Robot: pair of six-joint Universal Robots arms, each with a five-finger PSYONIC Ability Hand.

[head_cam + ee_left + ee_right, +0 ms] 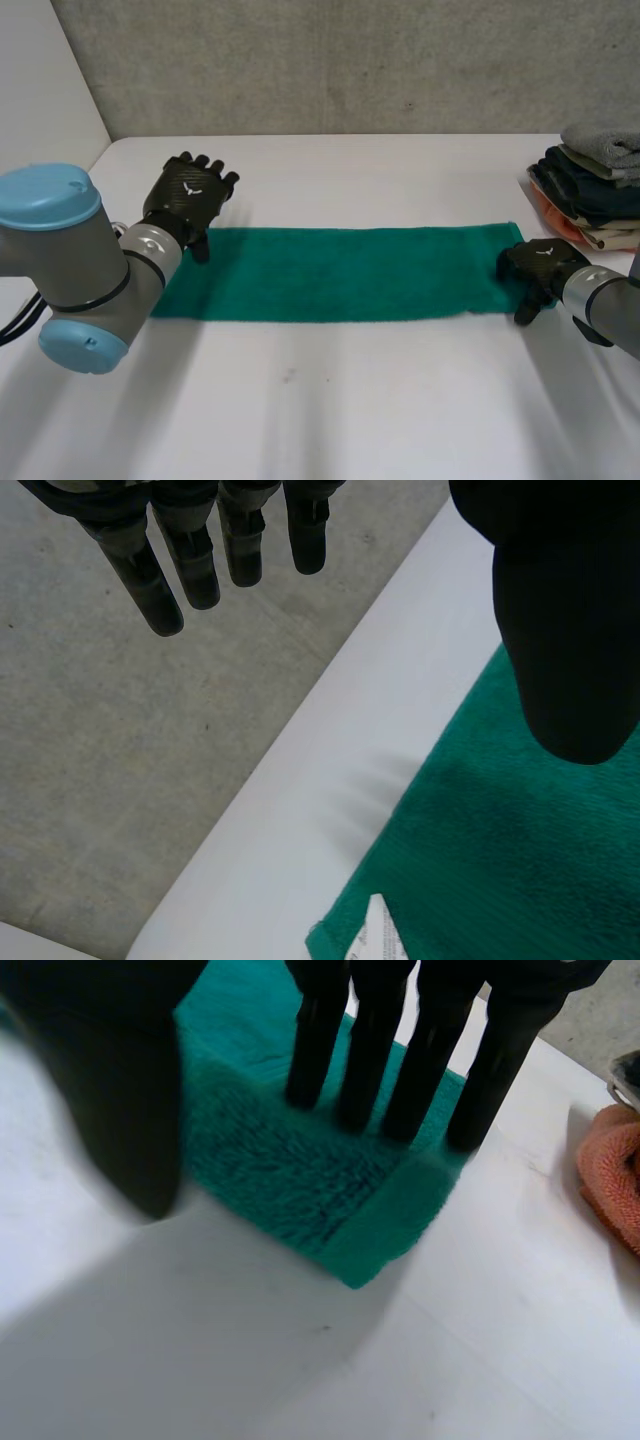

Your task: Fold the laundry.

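Head view: showing a green towel (340, 272) lying flat as one long strip across the white table (350, 410), running from side to side. Finding the left hand (190, 195) hovering at the towel's left end, by the far corner, fingers spread and straight, gripping nothing. Finding the right hand (540, 262) sitting on the towel's right end, at the short edge. Noting a pile of folded clothes (595, 185) lying on the table just beyond the right hand, apart from the towel.

Left wrist view: looking along straight, relaxed fingers (195, 570) hanging over a grey concrete surface (100, 780) beyond the table's edge, with the thumb (565, 630) held wide above the towel. Holding nothing. Showing a white label (375, 940) lying at the towel's corner.

Right wrist view: showing straight fingertips (375, 1110) pressing down on the towel close to its end hem, not curling round it. Keeping the thumb apart, beside the towel's long edge, over bare table; not pinching the cloth. Noting an orange cloth (615, 1175) lying on the table, apart from the towel's corner.
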